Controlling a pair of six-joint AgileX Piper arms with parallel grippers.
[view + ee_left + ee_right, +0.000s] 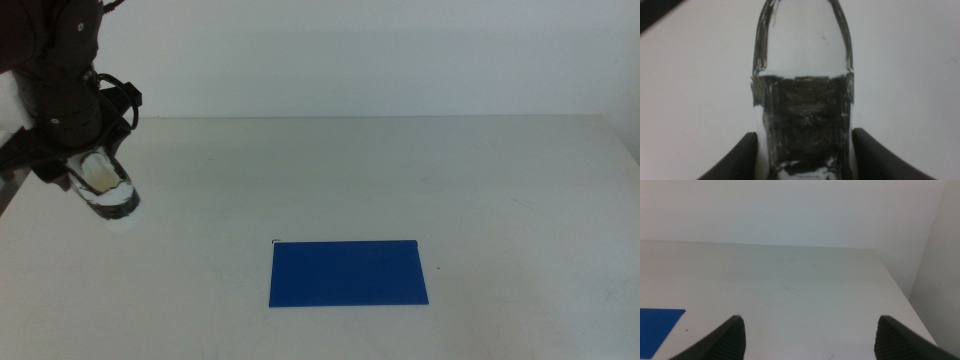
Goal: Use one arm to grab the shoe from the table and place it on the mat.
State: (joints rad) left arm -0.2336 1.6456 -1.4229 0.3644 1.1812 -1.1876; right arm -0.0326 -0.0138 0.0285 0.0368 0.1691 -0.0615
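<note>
The shoe (112, 192), white with dark mottled patches and a cream lining, is at the far left of the table (400, 170). My left gripper (88, 165) sits over it from above. In the left wrist view the shoe (802, 95) lies between the two jaws, which press against both its sides near the heel, and its toe points away. I cannot tell whether it is lifted off the table. The blue mat (348, 272) lies flat in the front middle, well to the right of the shoe. My right gripper (810, 335) is open and empty, out of the middle view.
The right wrist view shows the table's far right corner and a corner of the mat (657, 325). A pale wall stands behind the table. The table's left edge runs close beside the left arm.
</note>
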